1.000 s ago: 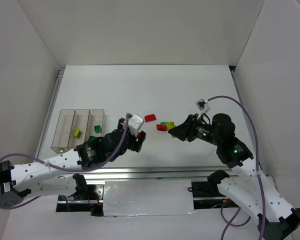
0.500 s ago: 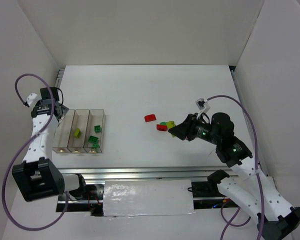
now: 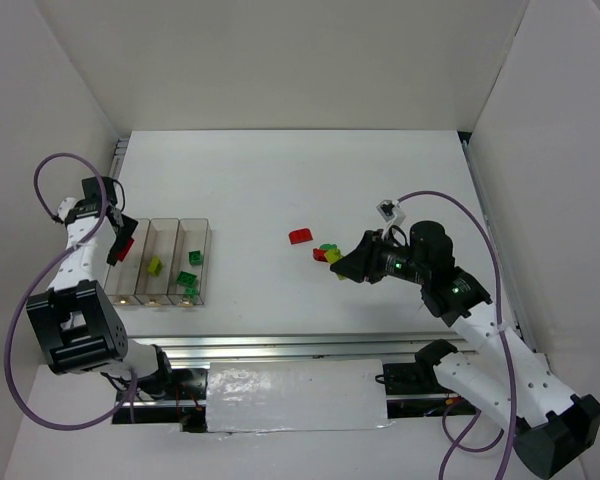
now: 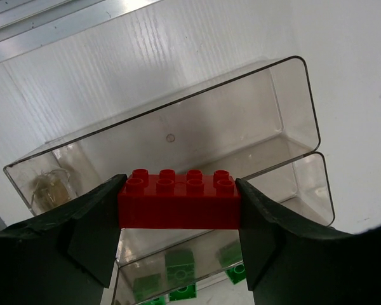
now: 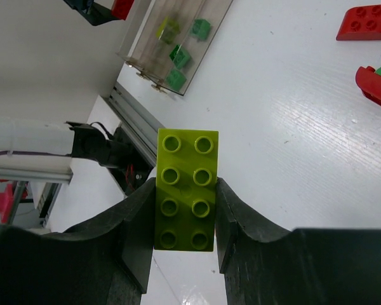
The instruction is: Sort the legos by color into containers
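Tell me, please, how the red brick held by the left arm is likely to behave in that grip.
The red brick is probably stiff: its edges look straight between the left fingers. Its smooth flat ends may slip if the squeeze eases. Boxy and flat-sided, it should settle in the clear tray rather than roll.

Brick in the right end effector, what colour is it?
Yellow-green brick, clearest in right wrist view.

A robotics lab cell: plain white walls enclose a white table edged by aluminium rail
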You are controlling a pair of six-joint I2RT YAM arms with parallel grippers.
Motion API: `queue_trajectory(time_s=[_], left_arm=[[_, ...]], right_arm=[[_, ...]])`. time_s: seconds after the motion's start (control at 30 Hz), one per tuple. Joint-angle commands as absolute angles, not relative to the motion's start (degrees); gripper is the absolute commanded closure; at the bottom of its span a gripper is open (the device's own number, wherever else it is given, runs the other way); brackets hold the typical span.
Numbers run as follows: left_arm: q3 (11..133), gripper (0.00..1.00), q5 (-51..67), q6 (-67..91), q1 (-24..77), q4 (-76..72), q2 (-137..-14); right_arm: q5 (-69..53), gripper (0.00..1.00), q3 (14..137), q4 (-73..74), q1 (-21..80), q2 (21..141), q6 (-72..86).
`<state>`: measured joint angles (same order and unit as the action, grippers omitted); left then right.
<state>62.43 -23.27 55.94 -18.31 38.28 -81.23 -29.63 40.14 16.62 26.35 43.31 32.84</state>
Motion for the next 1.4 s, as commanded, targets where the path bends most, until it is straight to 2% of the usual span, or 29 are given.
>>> queue_trajectory(time_s=[0.0, 0.07, 0.1, 0.13, 0.17, 0.2, 0.53, 0.63, 0.67, 0.73, 0.8, 0.87, 0.9, 1.0, 1.2, 1.37], left_arm=[[62.14, 0.48, -22.59, 57.3, -18.46, 37.0, -82.44], [61.7, 0.37, -23.02, 58.0, -18.46, 37.18, -82.44], [61.61, 0.26, -23.11, 58.18, -18.46, 37.18, -82.44], [61.52, 0.22, -23.81, 58.44, -18.37, 37.53, -82.53], [61.7, 0.02, -24.25, 58.88, -18.37, 37.88, -82.62], [61.61, 0.0, -24.43, 59.06, -18.46, 38.32, -82.79], [63.1, 0.0, -25.93, 59.33, -18.37, 40.26, -81.65], [60.92, 0.0, -20.5, 53.65, -16.19, 32.92, -77.45], [59.86, 0.01, -12.91, 50.48, -14.69, 28.7, -75.52], [57.83, 0.01, -3.56, 43.09, -8.2, 17.56, -69.89], [58.96, 0.01, 8.4, 36.78, 2.04, 12.77, -66.19], [59.24, 0.01, 18.4, 33.76, 7.53, 5.77, -63.65], [57.85, 0.01, 29.68, 33.75, 11.91, 2.32, -62.68], [55.47, 0.01, 41.27, 38.39, 19.39, -9.21, -59.68], [55.03, 0.0, 42.62, 39.55, 34.68, -15.88, -57.57], [55.55, 0.01, 42.9, 38.15, 45.24, -17.92, -60.29]], right_arm=[[-30.94, 1.0, 41.92, 14.5, 26.1, 43.59, 31.2], [-30.85, 1.0, 42.19, 14.68, 26.1, 43.42, 31.29], [-30.85, 1.0, 42.27, 14.59, 26.19, 43.42, 31.46], [-30.85, 1.0, 42.19, 14.42, 26.1, 43.42, 31.55], [-30.94, 1.0, 42.1, 14.41, 26.1, 43.5, 31.73], [-31.2, 1.0, 41.84, 14.07, 26.1, 43.68, 31.9], [-31.73, 1.0, 40.78, 13.18, 26.1, 43.68, 31.99], [-32.51, 1.0, 40.61, 12.83, 26.1, 44.29, 31.82], [-33.04, 1.0, 40.43, 12.14, 26.1, 44.56, 31.82], [-36.1, 1.0, 39.99, 10.73, 26.02, 44.82, 31.29], [-38.57, 1.0, 39.11, 8.45, 25.93, 44.22, 30.07], [-43.47, 1.0, 37.63, 5.38, 25.84, 42.99, 28.75], [-45.68, 1.0, 36.92, 3.97, 25.75, 41.33, 27.7], [-53.77, 1.0, 34.02, -3.14, 25.75, 36.85, 28.12], [-57.38, 1.0, 29.27, -13.87, 25.75, 28.14, 31.11], [-57.57, 1.0, 28.91, -18.81, 25.75, 26.63, 33.4]])
